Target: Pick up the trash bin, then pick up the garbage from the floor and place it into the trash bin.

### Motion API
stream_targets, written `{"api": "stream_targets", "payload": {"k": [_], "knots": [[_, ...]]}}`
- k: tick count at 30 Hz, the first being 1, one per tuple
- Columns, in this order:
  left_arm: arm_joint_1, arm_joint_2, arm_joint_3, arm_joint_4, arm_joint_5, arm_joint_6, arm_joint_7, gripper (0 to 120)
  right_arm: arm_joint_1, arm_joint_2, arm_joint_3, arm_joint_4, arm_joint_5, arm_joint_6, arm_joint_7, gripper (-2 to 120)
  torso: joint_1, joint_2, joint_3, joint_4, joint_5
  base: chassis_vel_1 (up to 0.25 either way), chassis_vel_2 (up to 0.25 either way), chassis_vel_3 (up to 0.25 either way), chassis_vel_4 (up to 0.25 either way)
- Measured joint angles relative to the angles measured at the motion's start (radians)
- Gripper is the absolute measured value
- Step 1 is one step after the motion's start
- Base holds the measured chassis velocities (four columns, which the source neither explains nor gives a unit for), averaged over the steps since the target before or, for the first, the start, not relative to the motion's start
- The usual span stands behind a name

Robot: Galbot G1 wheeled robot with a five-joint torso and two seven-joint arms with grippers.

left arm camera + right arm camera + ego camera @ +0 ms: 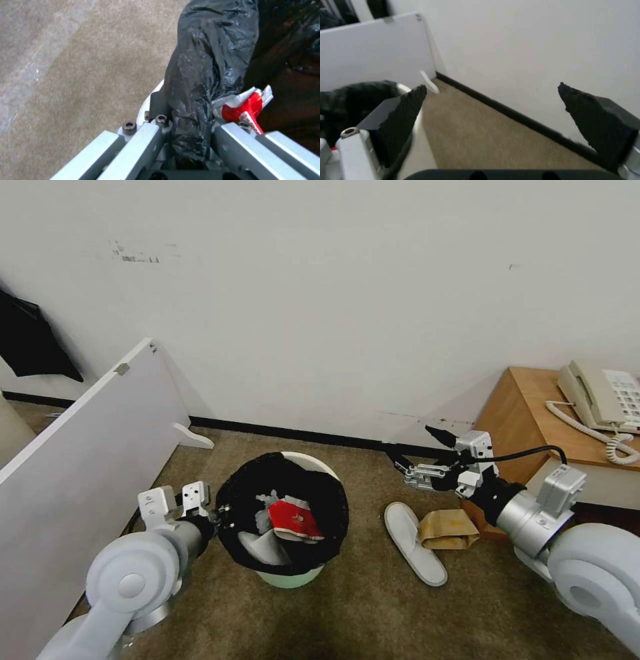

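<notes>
the left gripper is clamped on the black-lined rim of the trash bin, which holds a red cup. right of it a white slipper and brown paper bag lie on the carpet, and above them the right gripper hangs spread wide, holding nothing.

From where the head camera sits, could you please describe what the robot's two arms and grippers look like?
Both arms are glossy pale grey with large rounded joint housings and metallic silver wrist sections. The left gripper has white block-shaped finger mounts and silver bars fixed with dark bolts. The right gripper has black, rough-surfaced wedge-shaped pads on silver linkages, and a black cable arcs over its wrist.
</notes>
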Motion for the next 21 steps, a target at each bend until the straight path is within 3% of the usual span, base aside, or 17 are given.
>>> {"api": "stream_targets", "payload": {"k": [6,15,21], "knots": [[0.042,-0.004,-0.001,-0.013,0.028,0.0,0.022,1,-0.035,0.036,-0.027,-0.05,-0.073,-0.023,0.033,100,0.0,0.0,0.0,0.0,0.0001,0.0,0.0,0.0,0.0],[0.02,0.027,0.0,0.01,0.053,0.0,0.078,1,-0.037,0.023,-0.082,-0.136,-0.137,-0.029,0.071,100,0.0,0.0,0.0,-0.0001,0.0,0.0,0.0,0.0,0.0],[0.01,0.018,0.018,0.064,0.117,0.0,0.129,1,0.009,0.055,-0.194,-0.28,-0.281,-0.03,0.074,100,0.0,0.0,0.0,0.0001,-0.0001,0.0,0.0,0.0,0.0]]}}
